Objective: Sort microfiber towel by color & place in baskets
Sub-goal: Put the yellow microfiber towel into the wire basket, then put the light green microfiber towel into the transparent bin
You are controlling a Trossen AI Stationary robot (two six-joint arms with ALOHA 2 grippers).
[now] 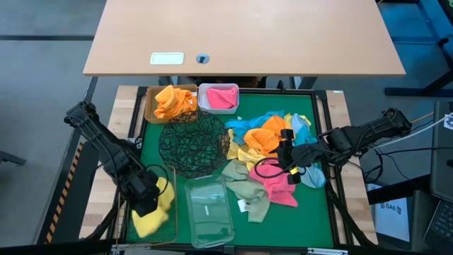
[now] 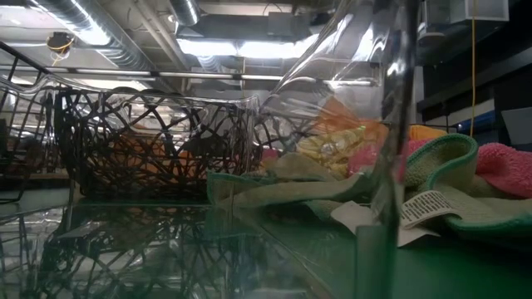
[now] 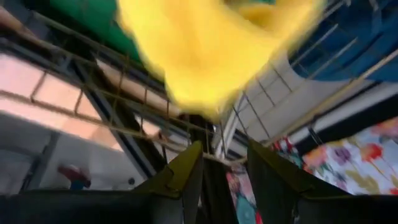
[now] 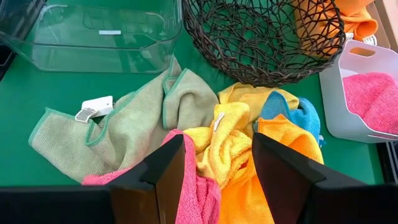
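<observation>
My left gripper [image 1: 151, 198] is over the rectangular wire basket [image 1: 172, 177] at the table's near left. It is open, with nothing between its fingers [image 3: 186, 168]. A yellow towel [image 3: 211, 50] shows blurred just beyond the fingertips, and in the high view this yellow towel [image 1: 151, 218] lies inside the basket. My right gripper [image 4: 219, 135] stands open above the mixed pile of towels [image 1: 269, 163], over a yellow one [image 4: 230, 149] between a pink [image 4: 199, 193] and an orange one [image 4: 273, 199]. An olive-green towel [image 4: 124, 127] lies rumpled on the green mat.
A tan box [image 1: 150, 106] holds orange towels and a white tub [image 1: 205, 91] holds a pink one, both at the far edge. The black wire-mesh bowl [image 1: 192, 145] stands mid-table. The clear plastic tub [image 1: 209, 212] is near the front edge, and an orange towel tops the pile.
</observation>
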